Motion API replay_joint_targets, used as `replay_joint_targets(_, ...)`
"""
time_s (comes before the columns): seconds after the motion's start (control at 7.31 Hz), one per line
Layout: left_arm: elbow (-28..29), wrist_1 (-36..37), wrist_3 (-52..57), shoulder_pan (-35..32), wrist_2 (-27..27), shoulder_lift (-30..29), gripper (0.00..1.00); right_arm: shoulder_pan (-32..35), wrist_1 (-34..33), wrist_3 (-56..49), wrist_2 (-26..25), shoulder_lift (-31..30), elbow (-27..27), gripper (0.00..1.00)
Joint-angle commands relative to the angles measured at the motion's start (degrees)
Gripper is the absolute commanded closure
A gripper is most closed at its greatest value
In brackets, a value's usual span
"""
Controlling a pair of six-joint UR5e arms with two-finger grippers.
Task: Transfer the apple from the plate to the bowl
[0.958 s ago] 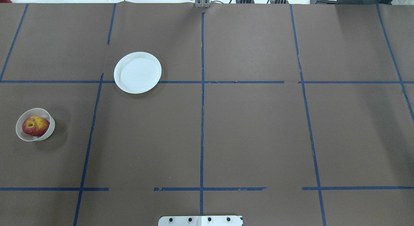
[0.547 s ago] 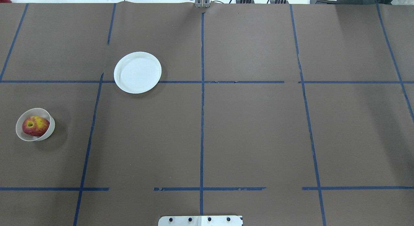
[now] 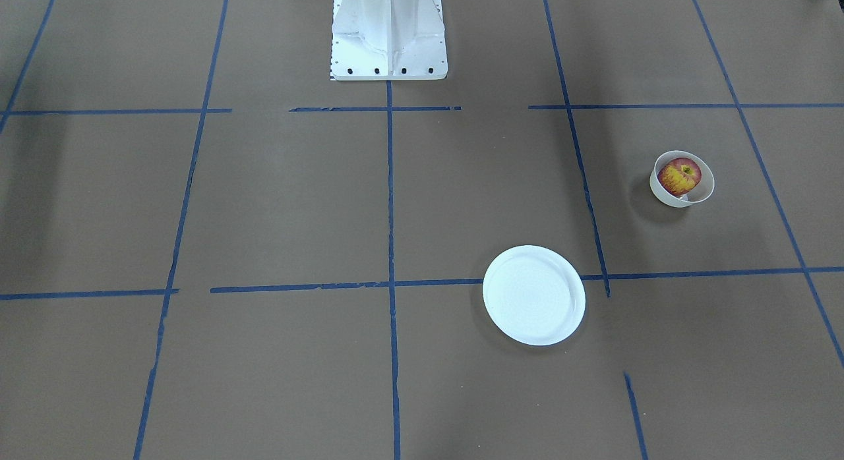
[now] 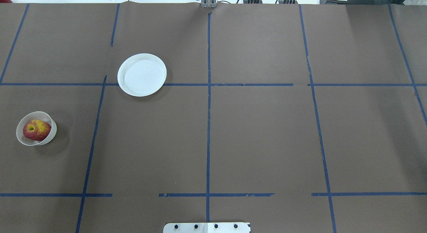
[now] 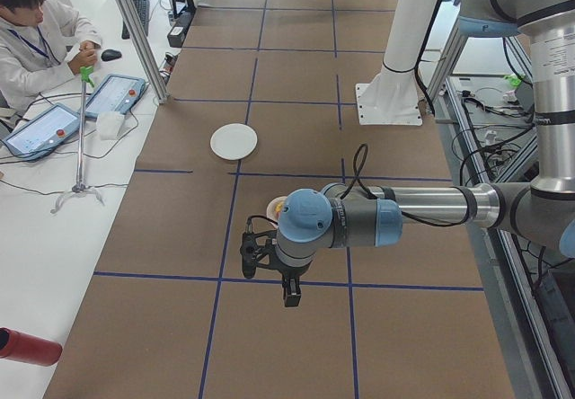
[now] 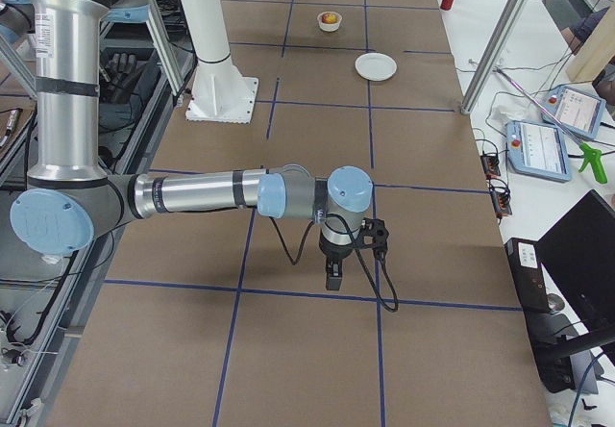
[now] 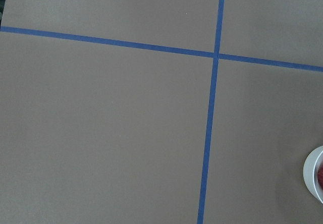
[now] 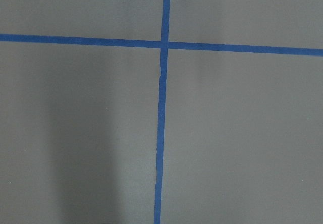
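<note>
- left gripper [image 5: 292,298] — hangs above the table [image 4: 267,133], fingers pointing down. Only the left-end view catches it, so I can't tell if the jaws are apart or closed.
- right gripper [image 6: 332,281] — same story. It is raised over the table and pointing down, seen only from the right-end view, so the jaw state can't be told.
- apple [image 4: 36,130] sits inside the bowl [image 4: 53,132], stem dimple facing up. It fills most of the bowl.
- bowl vs left gripper: in the left-end view it peeks out just past the wrist, partly hidden by it, on the gripper's far side from that camera.
- left wrist camera catches only a sliver of the bowl rim [image 7: 312,176], low at the frame's right edge.
- plate [image 4: 141,74] lies flat on the table across a tape line [image 4: 208,126], its white face fully showing. It is farther beyond the left gripper than the bowl, toward the operators' side, and well apart from the bowl.
- vs right gripper: bowl and plate are both well away, toward the far end of the table. The plate is the nearer of the two.
- right wrist camera shows brown table cover and a blue tape cross below the gripper.
- pedestal [image 3: 389,31] stands at the robot's edge of the table.
</note>
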Motion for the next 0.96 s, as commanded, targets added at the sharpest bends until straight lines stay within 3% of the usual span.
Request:
replay_joint_targets(0.0, -0.5, 0.1, -0.1, 0.0, 1.6, 0.2, 0.00, 0.0, 0.0, -0.1, 0.0, 0.0, 0.0, 0.00)
replay_joint_targets(0.82, -0.1, -3.7, 0.0, 0.2, 1.8, 1.5, 0.00, 0.0, 0.0, -0.1, 0.0, 0.0, 0.0, 0.00)
